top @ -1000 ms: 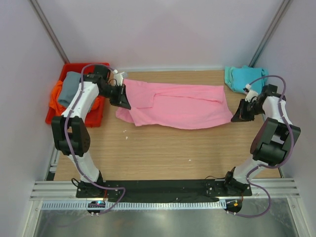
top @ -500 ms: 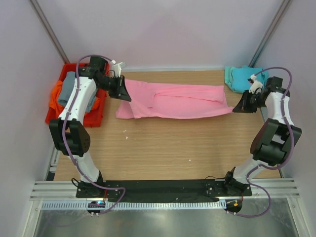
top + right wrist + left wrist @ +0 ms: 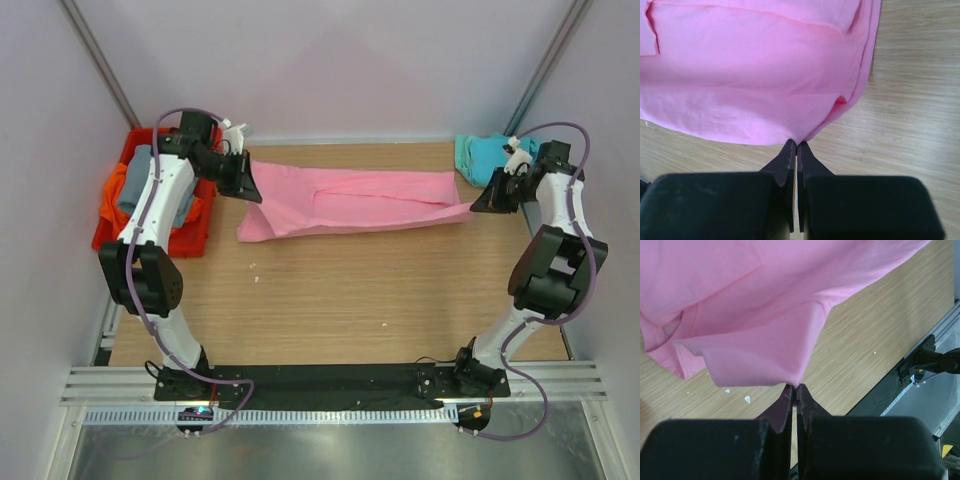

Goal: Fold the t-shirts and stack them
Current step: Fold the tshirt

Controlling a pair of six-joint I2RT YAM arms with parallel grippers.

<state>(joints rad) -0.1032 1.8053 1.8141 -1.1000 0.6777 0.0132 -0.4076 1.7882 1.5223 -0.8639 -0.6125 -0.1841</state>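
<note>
1. Seen from above, two robot arms hold a pink t-shirt (image 3: 350, 200) stretched left to right across the far half of the wooden table (image 3: 340, 300). The cloth is drawn into a long band between them.
2. The left gripper (image 3: 247, 190) has its fingers pressed together on the shirt's left end. The left wrist view shows the fabric caught at the very tips (image 3: 795, 388), with a hemmed fold bulging just above them and light wood beyond.
3. The right gripper (image 3: 478, 206) is clamped in the same way on the right end. Its wrist view shows the two black fingertips (image 3: 794, 144) meeting on a thin edge of pink, where the doubled cloth narrows to a corner.
4. The shirt lies folded over itself lengthwise, with a crease running along the upper layer. Its near left corner droops onto the wood below the left gripper.
5. A teal t-shirt (image 3: 482, 158) sits bunched in the far right corner of the table, just behind the right gripper and apart from the pink one.
6. A red bin (image 3: 104, 238) stands on the table's far left corner and holds a grey t-shirt (image 3: 137, 188). An orange t-shirt (image 3: 113, 188) spills over its left rim, and the left arm reaches across above it.
7. A few pale specks (image 3: 747, 399) dot the wood near the left gripper — too small to identify.
</note>
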